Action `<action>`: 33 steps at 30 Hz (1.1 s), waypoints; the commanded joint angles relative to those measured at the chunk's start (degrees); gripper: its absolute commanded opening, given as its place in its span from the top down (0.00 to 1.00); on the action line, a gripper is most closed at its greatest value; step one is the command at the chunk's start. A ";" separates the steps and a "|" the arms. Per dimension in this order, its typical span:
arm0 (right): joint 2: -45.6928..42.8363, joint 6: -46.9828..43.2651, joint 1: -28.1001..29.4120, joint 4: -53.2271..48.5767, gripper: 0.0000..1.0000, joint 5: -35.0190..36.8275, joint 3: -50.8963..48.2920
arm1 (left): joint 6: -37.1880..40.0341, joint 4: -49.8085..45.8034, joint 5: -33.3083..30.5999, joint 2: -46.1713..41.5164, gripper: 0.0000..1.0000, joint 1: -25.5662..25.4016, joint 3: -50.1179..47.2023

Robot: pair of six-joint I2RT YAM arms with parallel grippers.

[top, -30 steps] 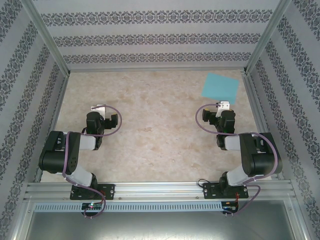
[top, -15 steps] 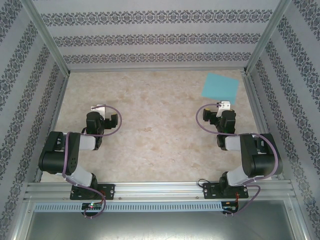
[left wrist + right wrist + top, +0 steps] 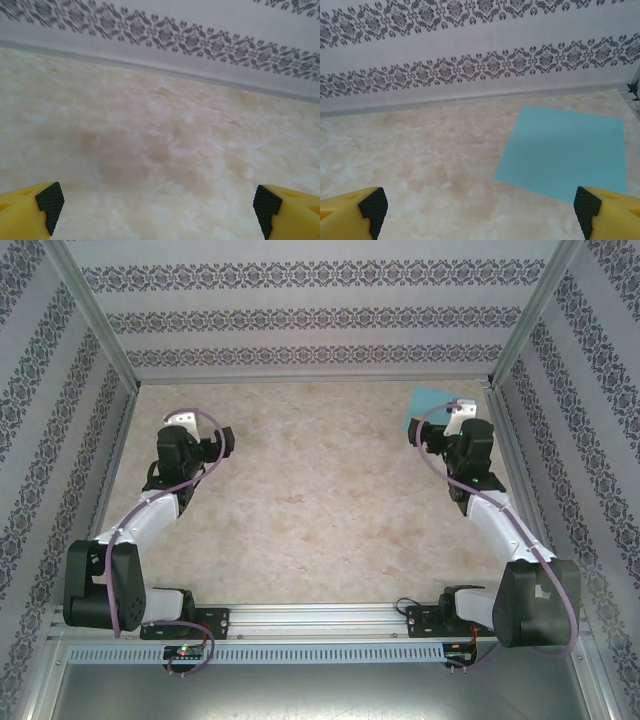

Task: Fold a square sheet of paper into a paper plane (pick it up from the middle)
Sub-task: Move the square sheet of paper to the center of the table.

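The square sheet of paper (image 3: 565, 150) lies flat and unfolded on the marbled table (image 3: 320, 500). It sits in the far right corner, near the patterned back wall (image 3: 470, 65) and just beside the right-hand frame post (image 3: 520, 330). The right arm is stretched out toward that corner. Seen from above, its wrist overlaps the near edge of the sheet and hides part of it. The right gripper (image 3: 479, 212) has its jaws spread to full width and holds nothing. Its yellow fingers (image 3: 345, 210) with black pads (image 3: 585, 205) stand at the two lower corners of the wrist view, with bare table between them. The sheet lies ahead of that gap and offset to the right, apart from both fingers, with one corner pointing toward the middle of the table. The left arm is stretched out over the far left part of the table, well apart from the sheet. The left gripper (image 3: 157, 205) also has its jaws fully apart and holds nothing. Bare marbled surface lies between its fingertips, with the foot of the back wall beyond. Neither gripper touches the table surface
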 commanded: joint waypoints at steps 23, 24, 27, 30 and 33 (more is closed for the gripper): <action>33.50 3.64 -9.21 -33.50 0.02 5.33 37.49 | -23.92 -2.23 6.66 19.81 0.00 -25.14 14.70; 35.22 3.51 -9.32 -34.84 0.03 5.29 39.31 | -24.29 -1.98 6.56 20.42 0.00 -25.64 15.07; 39.10 4.39 -9.41 -36.38 0.02 5.13 42.78 | -25.27 -1.56 7.24 21.86 0.00 -26.71 16.58; 43.29 5.24 -9.39 -39.24 0.03 5.34 47.31 | -25.53 -2.12 8.10 22.69 0.00 -27.63 18.47; 47.83 5.95 -9.40 -43.64 0.03 5.34 52.81 | -26.74 -1.43 9.77 23.54 0.00 -28.20 19.76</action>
